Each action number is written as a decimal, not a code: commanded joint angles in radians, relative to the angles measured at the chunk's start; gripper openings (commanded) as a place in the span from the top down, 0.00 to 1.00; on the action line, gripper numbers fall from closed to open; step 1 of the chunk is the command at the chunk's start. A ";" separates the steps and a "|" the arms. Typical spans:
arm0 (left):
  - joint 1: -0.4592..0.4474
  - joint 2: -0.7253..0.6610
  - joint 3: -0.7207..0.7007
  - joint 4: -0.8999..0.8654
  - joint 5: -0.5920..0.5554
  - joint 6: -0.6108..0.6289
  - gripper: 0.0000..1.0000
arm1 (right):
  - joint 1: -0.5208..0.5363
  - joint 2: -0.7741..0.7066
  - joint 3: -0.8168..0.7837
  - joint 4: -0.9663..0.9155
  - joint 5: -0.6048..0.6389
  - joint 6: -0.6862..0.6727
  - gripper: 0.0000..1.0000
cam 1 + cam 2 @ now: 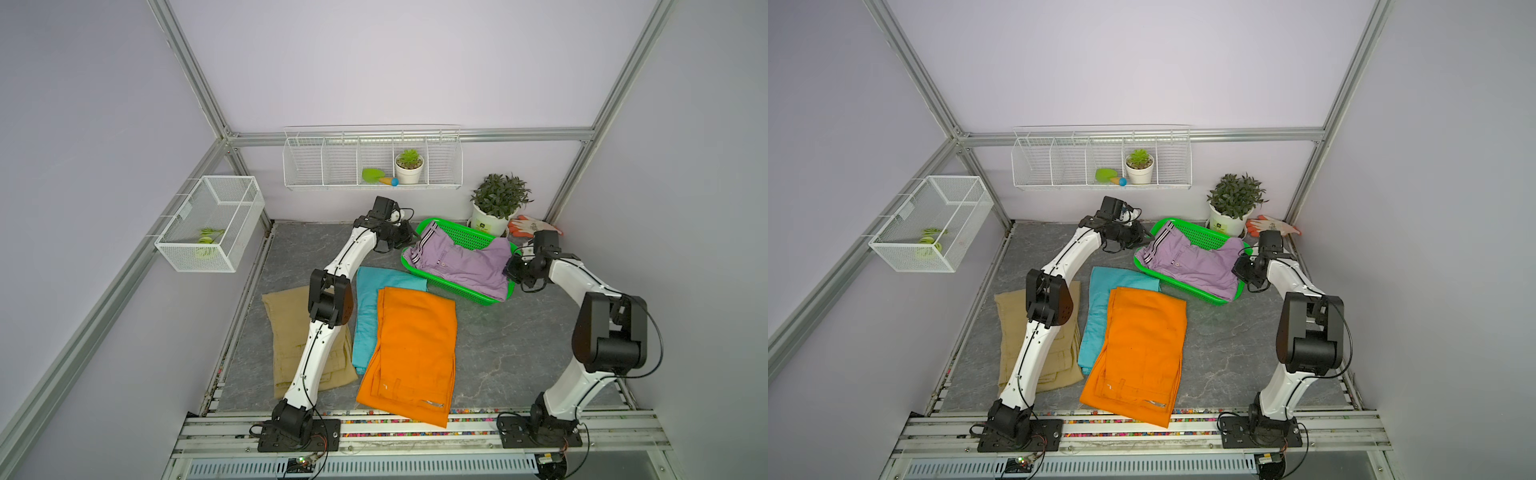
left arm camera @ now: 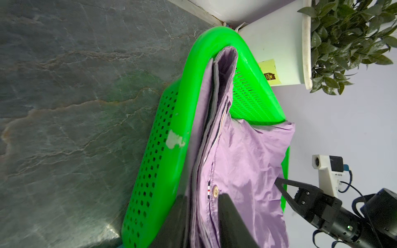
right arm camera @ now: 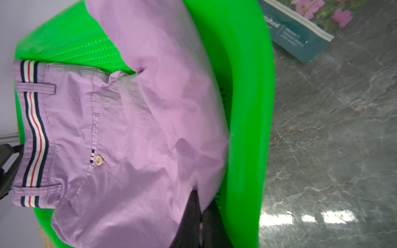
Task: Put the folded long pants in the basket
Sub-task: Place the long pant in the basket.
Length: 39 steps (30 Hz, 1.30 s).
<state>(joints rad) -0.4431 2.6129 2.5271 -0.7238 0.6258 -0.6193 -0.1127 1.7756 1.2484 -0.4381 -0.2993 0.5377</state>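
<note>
progress: one of four pairs has been brought to the green basket [image 1: 467, 237]; three are left to be moved.
lilac pants [image 1: 461, 259]: laid across the basket, right of centre in both top views. The waistband end is propped on the left rim and the folded leg end is draped over the rim at lower right. Judged not fully sunk inside.
left claw [image 2: 203, 196]: jaws parted narrowly, set astride the waistband-end stack at the bottom of the left wrist view. The cloth between them looks unpinched.
right claw [image 3: 199, 206]: closed on the leg-end fold of the lilac pants, at the bottom of the right wrist view.
orange pants [image 1: 409, 353]: flat on the grey counter [image 1: 498, 340], bottom centre, overlapping the teal pair.
teal pants [image 1: 370, 307]: centre of frame, partly covered by the orange.
khaki pants [image 1: 282, 324]: left of centre, partly hidden under the left arm.
look of lilac pair: thin creased cloth, layers kept stacked. A navy-white-red striped waistband, belt loops and a pale pocket button are seen.
step in hand (judged): release of the lilac pair. A tuck-in may be needed for the overhanging end.
</note>
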 commanded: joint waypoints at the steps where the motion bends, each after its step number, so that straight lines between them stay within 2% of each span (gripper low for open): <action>1: 0.028 -0.001 0.013 -0.010 -0.070 0.003 0.70 | -0.005 0.015 -0.037 0.014 0.062 0.013 1.00; 14: 0.029 -0.007 0.006 -0.054 -0.088 0.047 0.68 | -0.003 -0.088 -0.111 0.189 0.009 0.024 1.00; 20: 0.027 -0.105 -0.120 0.023 -0.097 0.068 0.66 | -0.005 -0.104 -0.129 0.223 0.047 0.003 1.00; 23: 0.026 -0.132 -0.114 0.020 -0.072 0.086 0.63 | -0.005 -0.107 -0.143 0.227 0.044 0.007 1.00; 24: 0.026 -0.140 -0.111 0.013 -0.077 0.090 0.62 | -0.005 -0.104 -0.142 0.223 0.034 0.008 0.95; 28: 0.025 -0.177 -0.126 -0.013 -0.095 0.094 0.61 | -0.006 -0.120 -0.130 0.179 0.032 0.006 0.67; 31: 0.020 -0.241 -0.178 -0.011 -0.097 0.094 0.61 | -0.005 -0.180 -0.122 0.128 0.059 0.000 0.52; 35: 0.019 -0.365 -0.272 -0.048 -0.123 0.094 0.60 | -0.004 -0.316 -0.124 0.065 0.068 0.010 0.46; 37: 0.018 -0.495 -0.428 -0.003 -0.146 0.081 0.57 | 0.002 -0.395 -0.122 0.011 0.061 0.000 0.44; 39: 0.018 -0.650 -0.628 0.077 -0.167 0.059 0.47 | 0.012 -0.467 -0.127 -0.029 0.035 -0.026 0.44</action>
<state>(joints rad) -0.4210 2.1334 2.0388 -0.7013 0.4953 -0.5518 -0.1104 1.3884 1.1236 -0.3786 -0.2531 0.5438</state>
